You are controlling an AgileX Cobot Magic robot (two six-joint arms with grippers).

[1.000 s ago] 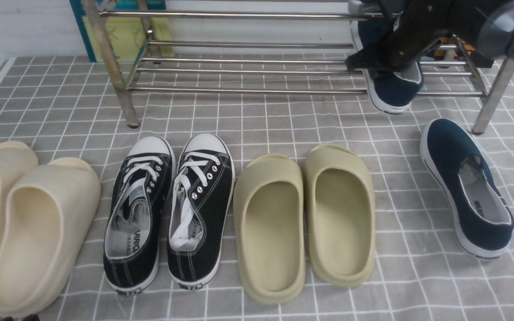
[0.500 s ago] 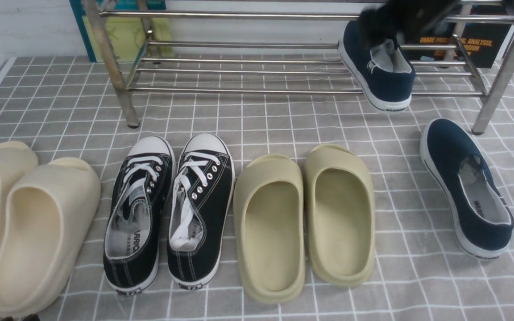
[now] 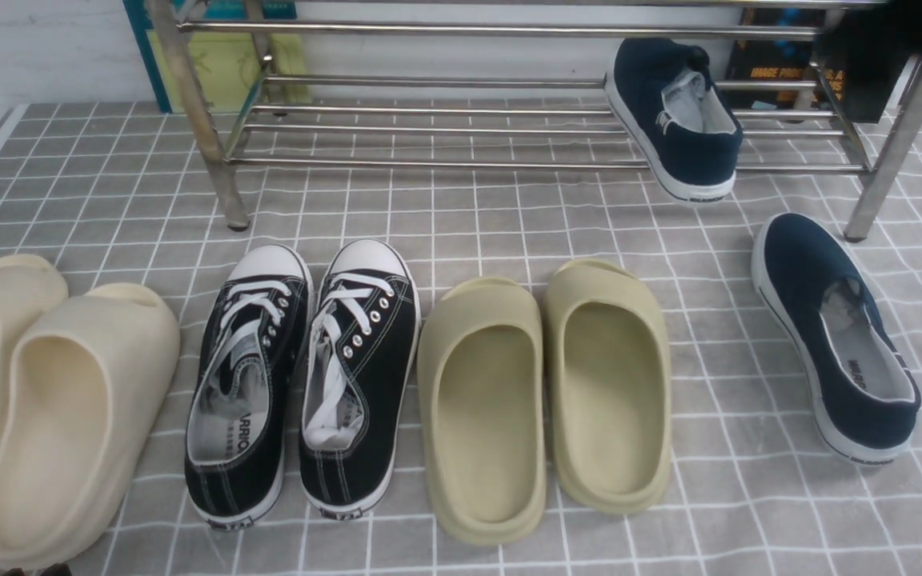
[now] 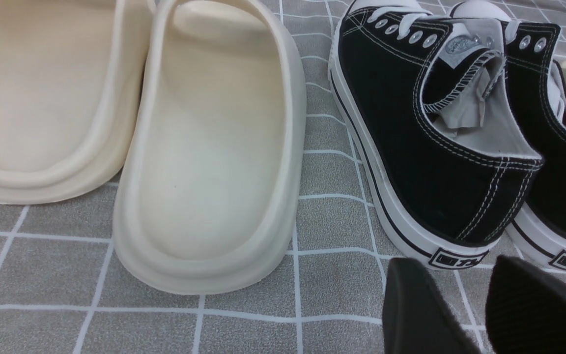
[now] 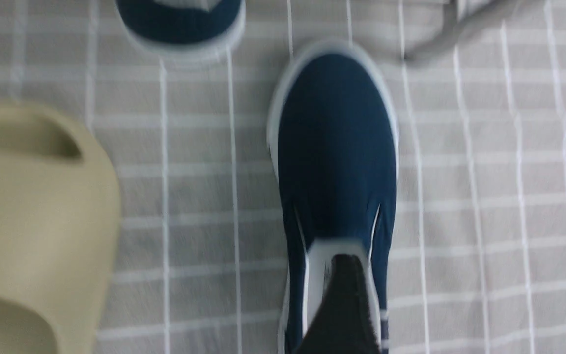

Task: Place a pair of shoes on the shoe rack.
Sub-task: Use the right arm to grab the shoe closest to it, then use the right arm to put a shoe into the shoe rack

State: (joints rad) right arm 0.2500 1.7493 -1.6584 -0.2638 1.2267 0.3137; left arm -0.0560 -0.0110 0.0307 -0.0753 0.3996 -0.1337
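Nearest to me, the left hand (image 4: pixel 479 295) hovers low behind the heels of the black sneakers (image 3: pixel 357 376), fingers a little apart and holding nothing. Beside them on the checked cloth (image 3: pixel 733 496) sit the cream slides (image 3: pixel 69 416) and the olive slides (image 3: pixel 481 408), none of them wanted.

Further right lies the second navy shoe (image 3: pixel 829 336), flat on the cloth just in front of the rack's right leg, toe towards the rack. The right hand (image 5: pixel 465 260) is above it, spread wide and empty, with one finger over the shoe's opening. To take it well, I'd say, that finger should drop inside the collar and the other come down outside the side wall. A firm pinch there would let the shoe lift level, without being dragged across the cloth.

Beyond stands the shoe rack (image 3: pixel 429 163), with the first navy shoe (image 3: pixel 677 120) on its lower shelf near the right end, heel poking out over the front bar. There looks to be more room on that shoe's left than on its right.

A second ago the right hand was clamped on this first shoe at the rack. Now it has let go and pulled away, and the shoe rests there alone.
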